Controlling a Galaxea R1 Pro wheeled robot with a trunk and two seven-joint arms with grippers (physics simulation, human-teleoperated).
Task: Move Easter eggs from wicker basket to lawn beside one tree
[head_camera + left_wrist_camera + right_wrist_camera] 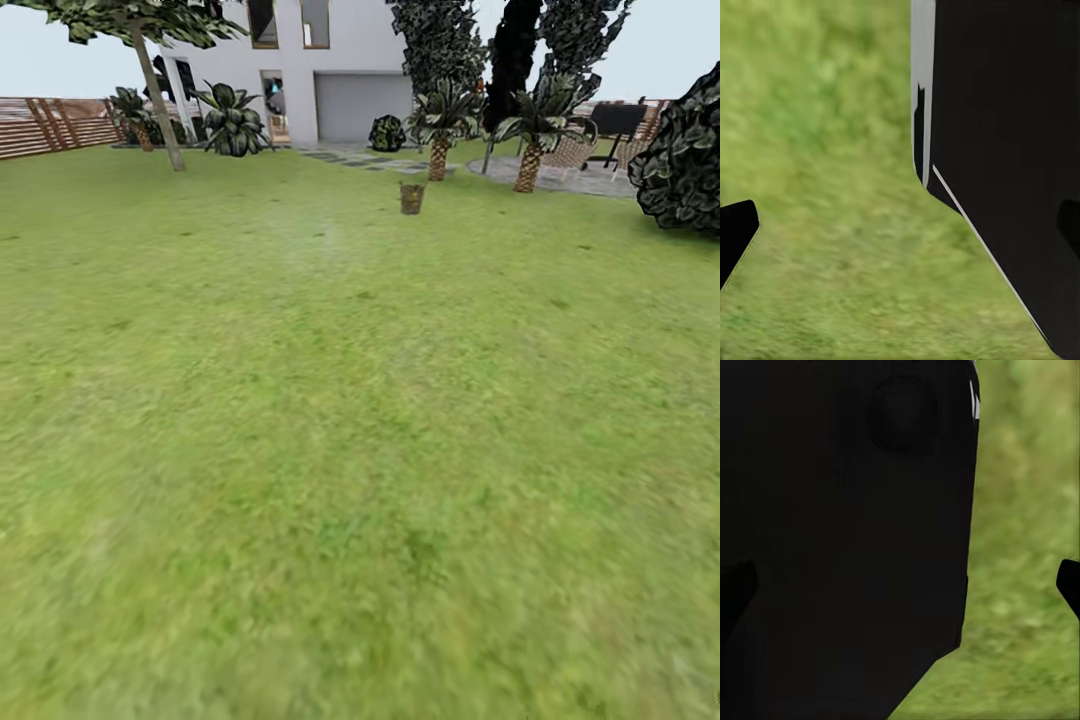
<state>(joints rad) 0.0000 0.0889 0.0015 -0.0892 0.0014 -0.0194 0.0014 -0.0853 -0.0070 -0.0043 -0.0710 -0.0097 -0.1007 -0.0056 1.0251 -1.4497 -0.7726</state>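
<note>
The wicker basket (411, 197) is small, brown and far ahead on the lawn (340, 430), just right of centre in the head view. At this distance I cannot make out the Easter eggs. A tree (160, 105) with a pale grey-beige leaning trunk stands at the far left of the garden. In the left wrist view my left gripper (900, 232) is open over blurred grass, its dark fingertips (735, 236) at the frame's edges beside a black robot part. My right gripper (900, 592) is also open, with one fingertip (1069, 585) showing against the grass.
A white house (340, 60) closes the far side, with palms (438, 140) and dark thin trees (515, 60) in front of it. A dark bush (685, 160) sits at the right edge. A brown slat fence (50, 125) runs along the far left. Open grass lies between me and the basket.
</note>
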